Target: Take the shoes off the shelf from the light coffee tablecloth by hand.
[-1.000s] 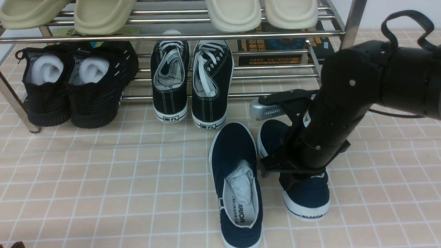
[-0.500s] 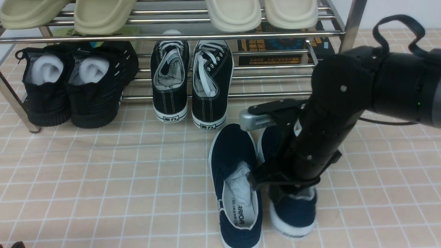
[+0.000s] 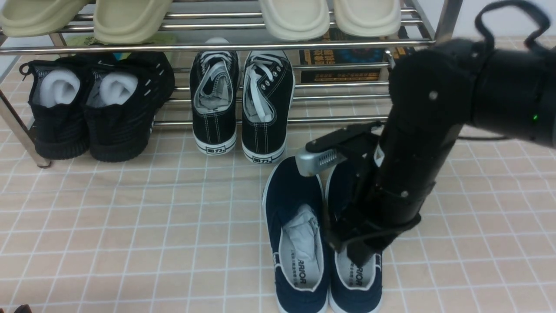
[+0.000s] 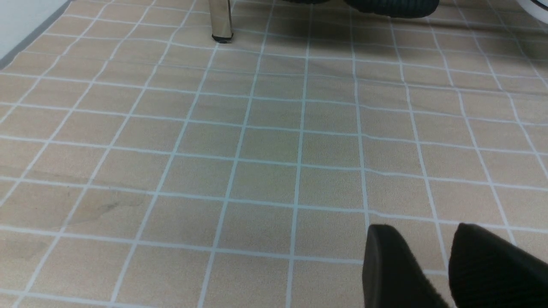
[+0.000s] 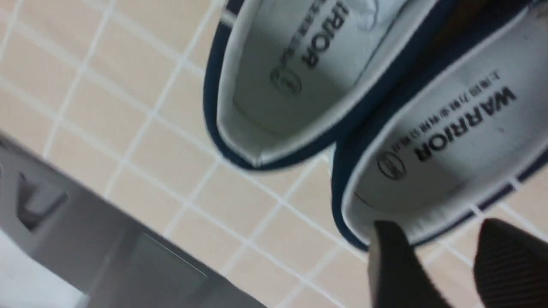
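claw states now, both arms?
Left claw: open, empty, over the tablecloth.
Right claw: open, nothing between its fingers, tips at the navy shoe heel.

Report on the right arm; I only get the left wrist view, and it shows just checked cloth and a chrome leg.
Observer: The right gripper hangs open over the heel end of one navy shoe.
Operator: Locate the other shoe.
Observer: The other shoe lies close beside it, toes toward the shelf, both on the tablecloth.
Operator: List what sits on the shelf.
Observer: Black lace-up sneakers and black knit sneakers at its lower tier, pale slippers above.
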